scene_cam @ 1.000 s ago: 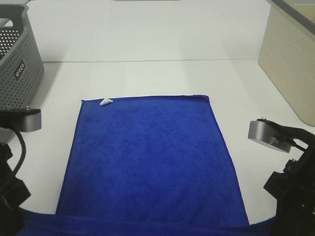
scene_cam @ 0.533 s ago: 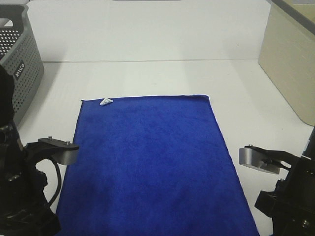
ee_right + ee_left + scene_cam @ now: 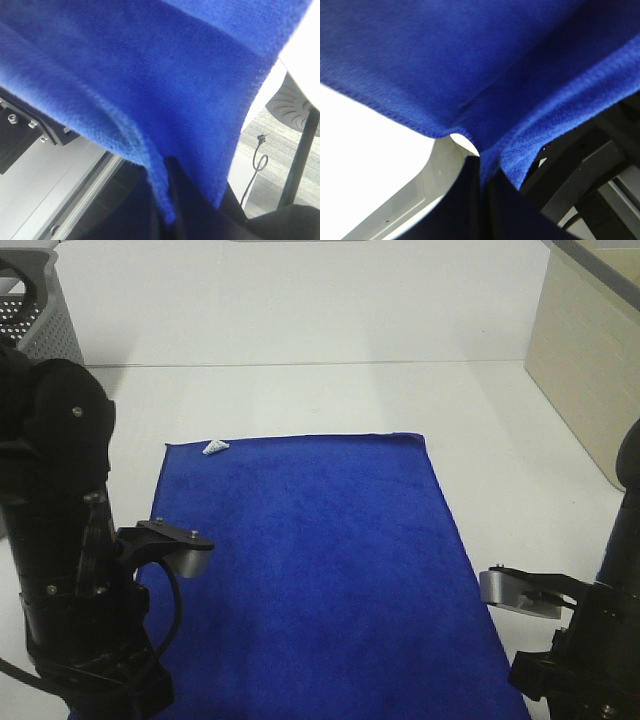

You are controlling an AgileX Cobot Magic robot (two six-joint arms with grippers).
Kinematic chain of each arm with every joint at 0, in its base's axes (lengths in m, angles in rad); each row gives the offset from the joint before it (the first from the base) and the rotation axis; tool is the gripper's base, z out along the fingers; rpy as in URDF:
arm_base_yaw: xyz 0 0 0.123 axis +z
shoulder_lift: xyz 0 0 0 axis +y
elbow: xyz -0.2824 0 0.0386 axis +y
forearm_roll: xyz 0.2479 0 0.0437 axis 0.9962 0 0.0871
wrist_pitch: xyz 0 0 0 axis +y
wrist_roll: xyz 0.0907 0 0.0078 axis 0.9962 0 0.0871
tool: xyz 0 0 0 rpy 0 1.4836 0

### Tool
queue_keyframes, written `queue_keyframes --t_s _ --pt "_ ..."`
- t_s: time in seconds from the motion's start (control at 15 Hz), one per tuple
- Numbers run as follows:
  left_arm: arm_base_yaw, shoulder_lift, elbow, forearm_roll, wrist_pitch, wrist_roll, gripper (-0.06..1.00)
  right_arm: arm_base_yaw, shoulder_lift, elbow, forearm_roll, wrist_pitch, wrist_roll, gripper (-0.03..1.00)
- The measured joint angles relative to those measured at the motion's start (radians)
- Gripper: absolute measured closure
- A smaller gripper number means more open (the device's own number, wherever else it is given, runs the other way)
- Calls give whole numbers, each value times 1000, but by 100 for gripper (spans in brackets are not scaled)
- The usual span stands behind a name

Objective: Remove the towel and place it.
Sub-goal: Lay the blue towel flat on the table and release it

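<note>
The royal-blue towel (image 3: 310, 570) lies spread flat on the white table (image 3: 300, 390), its white tag (image 3: 215, 447) at the far left corner. Its near edge runs out of the high view at the bottom. Both arms stand at the towel's near corners, and their grippers are hidden below that view's bottom edge. In the left wrist view my left gripper (image 3: 481, 165) is shut on the towel's (image 3: 445, 60) hemmed edge. In the right wrist view my right gripper (image 3: 167, 175) is shut on a fold of the towel's (image 3: 150, 65) edge.
A grey perforated basket (image 3: 45, 325) stands at the far left of the table. A beige box (image 3: 590, 370) stands along the right side. The left arm's body (image 3: 60, 540) overlaps the towel's left edge. The table's front edge (image 3: 420, 185) lies just by the left gripper.
Both arms have moved further into the high view at the towel's near corners, the left one most. The folded near strip of towel is gone from view. The far edge has not moved.
</note>
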Motion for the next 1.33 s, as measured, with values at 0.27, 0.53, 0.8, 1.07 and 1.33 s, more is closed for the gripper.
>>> queue_keyframes --t_s 0.27,0.53,0.8,1.07,1.33 --pt "-76 70 -60 7 32 2 94 0 0 0 1 2 -16 95" --pt "-134 75 -94 -22 41 1 94 0 0 0 27 2 -43 95" --pt "-138 84 -94 -64 55 1 90 0 1 0 31 2 -46 94" --pt "-138 84 -94 -103 55 -55 58 -2 2 0 54 4 -46 63" --pt "-138 84 -94 -106 78 -115 36 -2 2 0 54 -2 -31 26"
